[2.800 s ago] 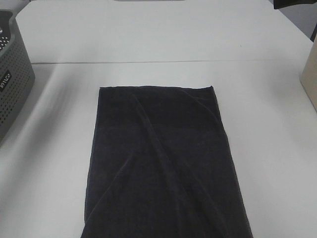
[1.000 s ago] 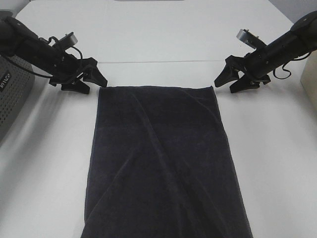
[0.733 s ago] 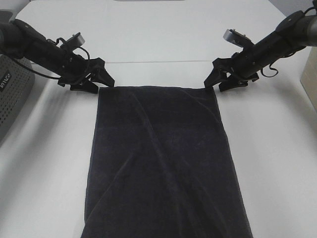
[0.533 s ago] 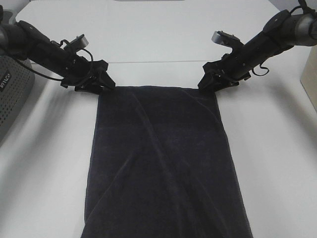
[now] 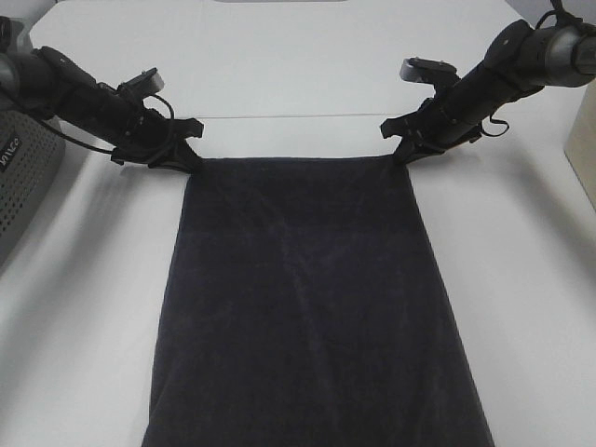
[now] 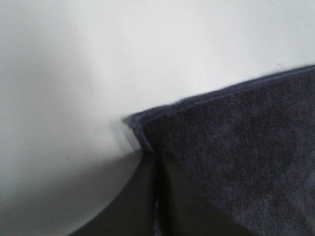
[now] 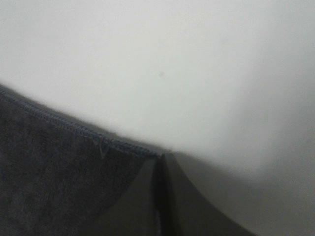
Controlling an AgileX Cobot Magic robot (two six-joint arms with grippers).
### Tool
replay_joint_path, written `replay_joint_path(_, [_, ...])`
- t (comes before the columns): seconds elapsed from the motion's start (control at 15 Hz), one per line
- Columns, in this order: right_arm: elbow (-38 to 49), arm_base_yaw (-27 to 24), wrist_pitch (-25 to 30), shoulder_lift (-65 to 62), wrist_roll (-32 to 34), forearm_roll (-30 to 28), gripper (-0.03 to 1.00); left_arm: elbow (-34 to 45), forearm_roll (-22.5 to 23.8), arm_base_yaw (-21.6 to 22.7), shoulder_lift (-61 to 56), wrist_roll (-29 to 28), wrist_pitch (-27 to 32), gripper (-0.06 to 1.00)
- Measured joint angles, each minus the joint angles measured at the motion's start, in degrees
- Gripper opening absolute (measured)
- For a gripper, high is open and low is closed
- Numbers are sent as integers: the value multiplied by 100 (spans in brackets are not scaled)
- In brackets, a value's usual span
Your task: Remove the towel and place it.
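The left hand is pinching the far left corner of the towel. Its two fingers are pressed together with the dark cloth between them, and the left wrist view shows this up close. The right hand is pinching the far right corner in the same way.

A moment ago both hands were spread wide and stood just beside the corners. Now they have moved in and closed on them. The folds that ran down the towel are mostly gone, and the far edge looks pulled straight between the two hands.

The towel lies flat on the white worktop. The grey basket stands off to the left. I think the hands are now ready to lift the towel.
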Motion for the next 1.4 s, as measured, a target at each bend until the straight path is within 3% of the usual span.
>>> replay_joint_path(0.4, [29,29,-2120,103,0,-29,1,-11,-327,-407,34,1049,-1874,0])
replay_joint_path(0.67, [29,57,-2699,103,0,-29,1,-338,-338,-653,69,1501,-3134,0])
replay_joint_path(0.93, [29,103,-3220,166,0,74,1,-476,-384,-682,218,1513,-3340,0])
replay_joint_path(1.2, [46,149,-3306,315,0,86,1,-653,-430,-693,430,1518,-3512,0])
replay_joint_path(1.33, [46,132,-3466,315,0,80,12,-665,-413,-693,430,1518,-3650,2])
replay_joint_path(1.4, [46,103,-3524,315,0,80,17,-670,-401,-659,430,1518,-3787,8])
